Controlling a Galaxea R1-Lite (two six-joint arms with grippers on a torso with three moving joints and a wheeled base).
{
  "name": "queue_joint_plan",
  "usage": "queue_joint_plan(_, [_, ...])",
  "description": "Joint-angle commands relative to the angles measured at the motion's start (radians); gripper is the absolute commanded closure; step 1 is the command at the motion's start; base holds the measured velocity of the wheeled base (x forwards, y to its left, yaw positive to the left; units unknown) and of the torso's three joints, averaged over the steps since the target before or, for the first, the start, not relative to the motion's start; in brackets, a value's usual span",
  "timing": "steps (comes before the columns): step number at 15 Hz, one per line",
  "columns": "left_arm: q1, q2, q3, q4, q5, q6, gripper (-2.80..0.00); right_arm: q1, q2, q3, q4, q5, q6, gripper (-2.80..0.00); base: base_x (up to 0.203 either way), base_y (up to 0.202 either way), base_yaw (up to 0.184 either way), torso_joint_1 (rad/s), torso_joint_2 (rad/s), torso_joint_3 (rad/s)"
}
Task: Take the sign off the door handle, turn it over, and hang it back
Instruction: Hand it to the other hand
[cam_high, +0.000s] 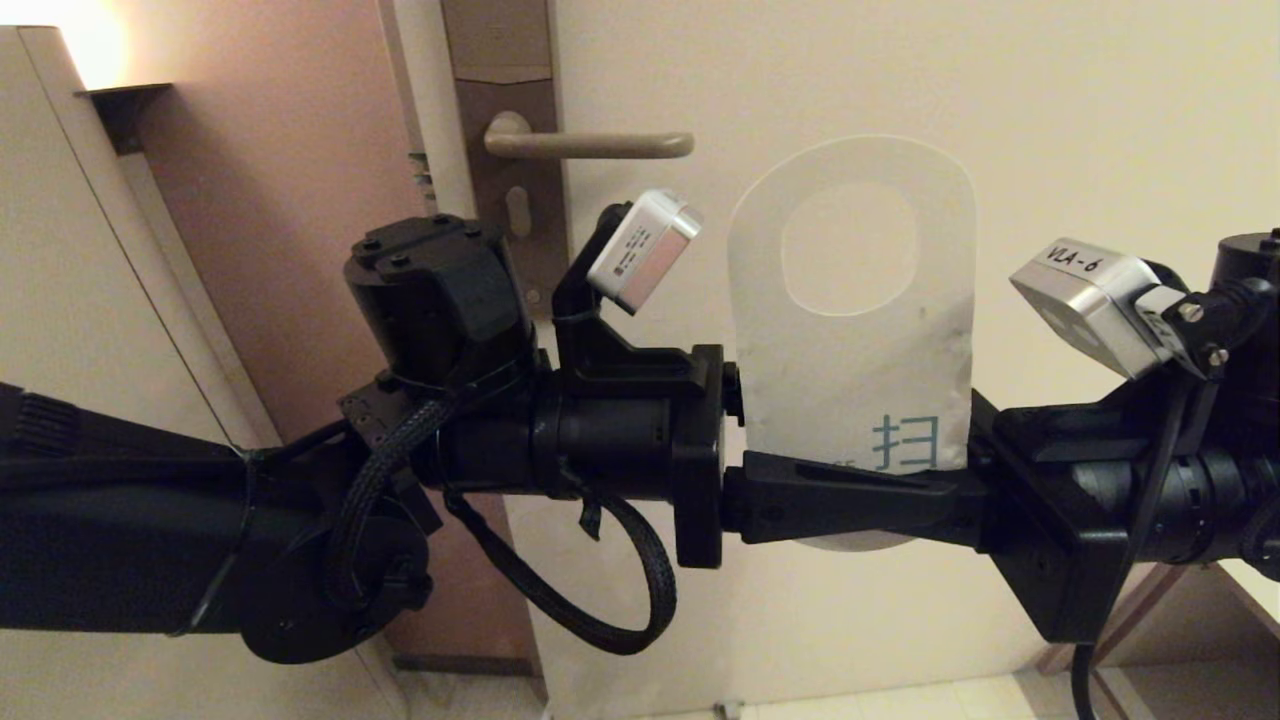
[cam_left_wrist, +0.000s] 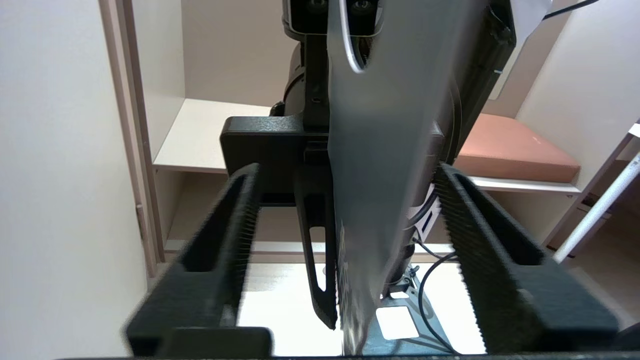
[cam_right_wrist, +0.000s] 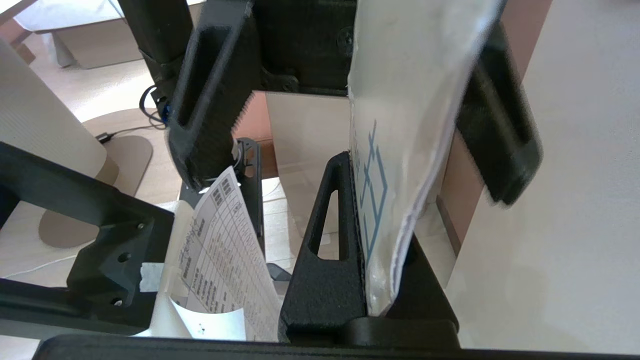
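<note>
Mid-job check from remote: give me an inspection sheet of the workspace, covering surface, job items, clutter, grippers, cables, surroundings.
Surface: no table; the work faces a cream door.
Job's things: sign is off the door handle, upright between both grippers, white face toward the head camera, oval hole uppermost. Handle bare and level on its brown lock plate.
Clutter: printed paper sheet near the right arm's mount.
Grippers: right gripper shut on the sign's lower end; left gripper open, fingers either side of the sign, not touching it.
Cables: black braided cable loops under the left wrist.
Surroundings: wall lamp upper left; shelf with reddish cushion in the left wrist view.
</note>
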Motion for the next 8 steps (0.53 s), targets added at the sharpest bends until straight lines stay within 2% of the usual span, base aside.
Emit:
queue_joint_plan(1, [0.014, -0.018, 0.020, -0.006, -0.003, -0.002, -2.80, 0.000, -0.003, 0.005, -0.001, 0.005, -0.001, 0.00, 0.000, 0.000, 0.000, 0.000, 0.00, 0.000])
queue_joint_plan(8, [0.102, -0.095, 0.104, -0.006, -0.003, 0.005, -2.80, -0.001, -0.033, 0.060, -0.003, -0.042, -0.001, 0.00, 0.000, 0.000, 0.000, 0.000, 0.00, 0.000])
